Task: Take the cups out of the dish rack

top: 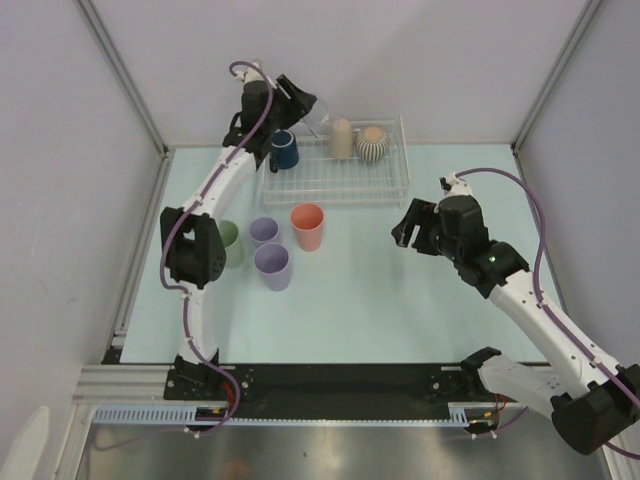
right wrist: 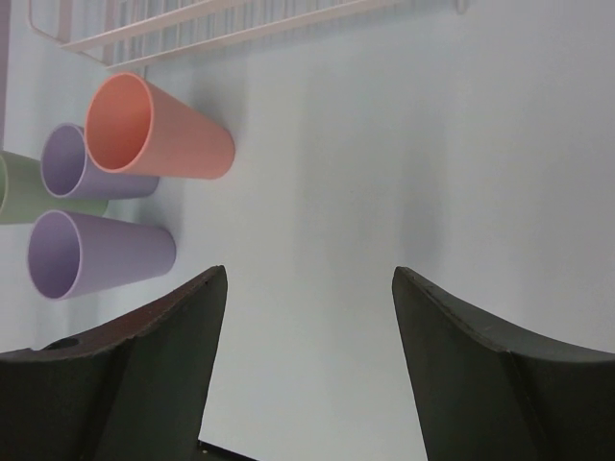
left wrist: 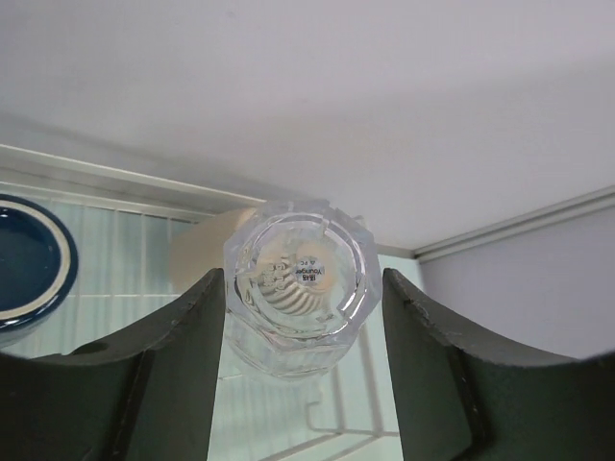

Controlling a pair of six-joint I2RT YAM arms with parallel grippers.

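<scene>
My left gripper is at the back left of the white wire dish rack, shut on the clear cup, which hangs tilted above the rack with its base toward the wrist camera. The navy mug, the tan cup and the ribbed beige mug stand in the rack. On the table in front stand the salmon-pink cup, two lavender cups and the pale green cup. My right gripper is open and empty, right of the salmon-pink cup.
The rack sits against the back wall. Metal frame posts run along both side walls. The left arm's elbow hangs beside the pale green cup. Bare table lies under my right gripper.
</scene>
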